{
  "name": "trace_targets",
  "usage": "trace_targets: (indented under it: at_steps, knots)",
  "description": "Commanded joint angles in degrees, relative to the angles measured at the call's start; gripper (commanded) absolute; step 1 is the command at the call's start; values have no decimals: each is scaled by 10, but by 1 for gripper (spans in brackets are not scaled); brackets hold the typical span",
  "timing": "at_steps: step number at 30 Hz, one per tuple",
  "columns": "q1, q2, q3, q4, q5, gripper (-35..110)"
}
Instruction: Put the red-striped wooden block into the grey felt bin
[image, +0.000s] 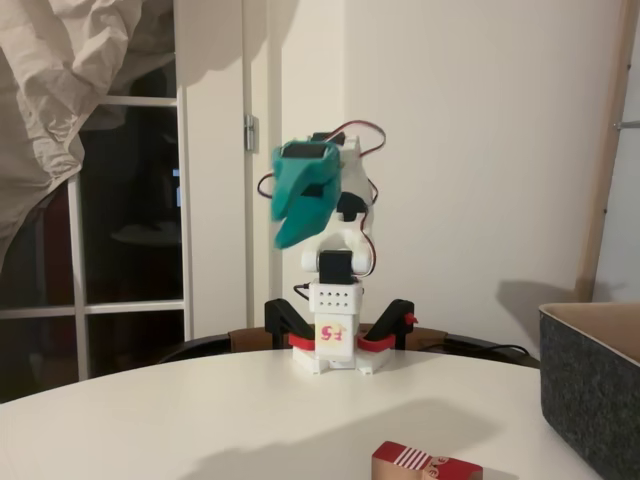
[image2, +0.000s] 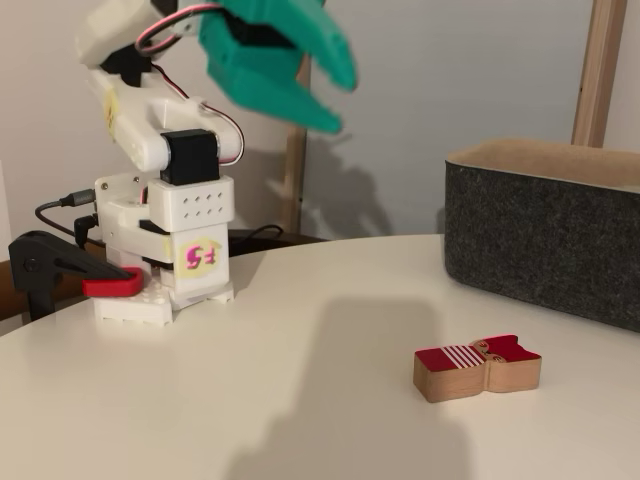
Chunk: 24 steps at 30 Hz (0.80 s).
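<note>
Red-striped wooden block (image2: 477, 367) well below gripper (image2: 335, 95)

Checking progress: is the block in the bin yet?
No, the block lies on the table in front of the bin.

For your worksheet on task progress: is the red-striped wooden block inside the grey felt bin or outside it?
Outside. The red-striped wooden block lies flat on the white table, in front of the grey felt bin.

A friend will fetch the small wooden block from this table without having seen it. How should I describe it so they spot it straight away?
Find the big dark grey felt bin on the white table. On the bare tabletop in front of it, not touching it, lies a small wooden block. Its red top with a patch of white stripes and pale wood sides set it apart.
</note>
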<state>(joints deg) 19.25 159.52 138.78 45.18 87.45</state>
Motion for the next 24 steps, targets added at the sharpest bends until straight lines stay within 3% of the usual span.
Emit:
trace_targets:
  at_steps: [1, 14, 24]
  knots:
    - [-3, -27, -42, -9, -29, 10]
    - [-105, -179, -133, -8, -144, 11]
    - [-200, -297, -165, -6, -306, 14]
